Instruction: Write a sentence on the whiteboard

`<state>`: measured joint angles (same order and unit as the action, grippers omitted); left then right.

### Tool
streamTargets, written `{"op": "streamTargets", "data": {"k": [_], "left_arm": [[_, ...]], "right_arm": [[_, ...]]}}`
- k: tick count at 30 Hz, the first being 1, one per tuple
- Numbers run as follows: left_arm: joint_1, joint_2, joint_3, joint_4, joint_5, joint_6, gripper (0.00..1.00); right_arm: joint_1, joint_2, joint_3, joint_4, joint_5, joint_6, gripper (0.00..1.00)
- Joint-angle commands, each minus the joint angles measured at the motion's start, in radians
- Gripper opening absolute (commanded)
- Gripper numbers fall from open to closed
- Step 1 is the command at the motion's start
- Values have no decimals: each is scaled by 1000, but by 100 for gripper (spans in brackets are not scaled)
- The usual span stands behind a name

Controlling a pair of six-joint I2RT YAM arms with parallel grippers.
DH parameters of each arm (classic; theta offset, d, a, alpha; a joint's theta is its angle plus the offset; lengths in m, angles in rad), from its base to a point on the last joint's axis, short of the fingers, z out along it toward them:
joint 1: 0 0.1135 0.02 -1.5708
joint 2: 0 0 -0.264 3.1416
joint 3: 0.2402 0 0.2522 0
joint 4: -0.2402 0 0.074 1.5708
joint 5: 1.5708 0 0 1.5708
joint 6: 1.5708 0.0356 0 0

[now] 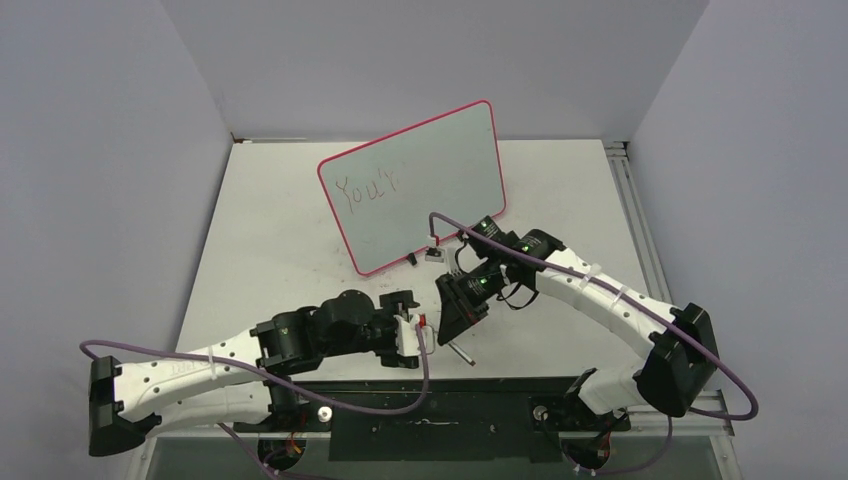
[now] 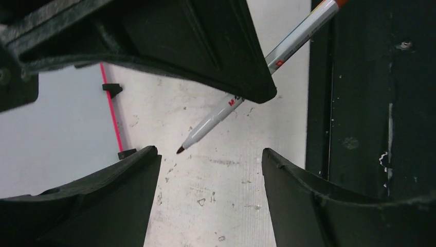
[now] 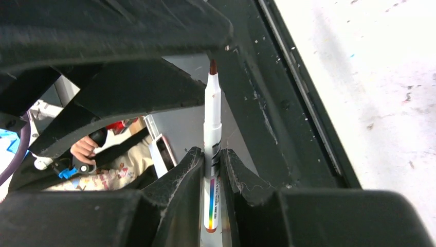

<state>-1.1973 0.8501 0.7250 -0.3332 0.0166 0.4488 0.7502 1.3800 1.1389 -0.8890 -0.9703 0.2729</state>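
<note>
the whiteboard (image 1: 450,190) stands upper centre in the top view, the sentence (image 1: 365,187) just a few letters at its left. right gripper (image 3: 212,154) clamps the marker (image 3: 212,118); left gripper (image 2: 210,157) gapes wide, empty.

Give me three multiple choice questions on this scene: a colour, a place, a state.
1. The whiteboard has a rim that is: A blue, B pink-red, C green.
2. The marker is: A lying on the whiteboard, B in the right claw, C nowhere in view.
3. The left claw is: A shut on the marker, B out of view, C open.
Answers: B, the border shows pink-red; B, that claw's fingers pinch its barrel; C, its fingers stand wide apart, gripping nothing.
</note>
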Motion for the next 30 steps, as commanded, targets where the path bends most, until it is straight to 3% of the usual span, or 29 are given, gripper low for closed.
{"op": "streamTargets", "data": {"k": [1,4,11,16,20,30], "left_arm": [[-56,35,78,-7,-3,29,69],[-76,63,95,-15,-1,32,64],[-104,111,133,-54,53,15,42],[-133,159,156,-82,78,4,39],[-152,187,164,-85,78,-10,29],[-157,200,119,-33,53,-109,0]], "right_arm": [[44,9,15,-32,-31,-22,5],[64,30,16,-34,-33,-30,5],[82,42,30,-31,-48,-40,5],[81,39,36,-26,-53,-40,5],[78,38,44,-19,-44,-36,5],[-23,8,39,14,-68,-23,5]]}}
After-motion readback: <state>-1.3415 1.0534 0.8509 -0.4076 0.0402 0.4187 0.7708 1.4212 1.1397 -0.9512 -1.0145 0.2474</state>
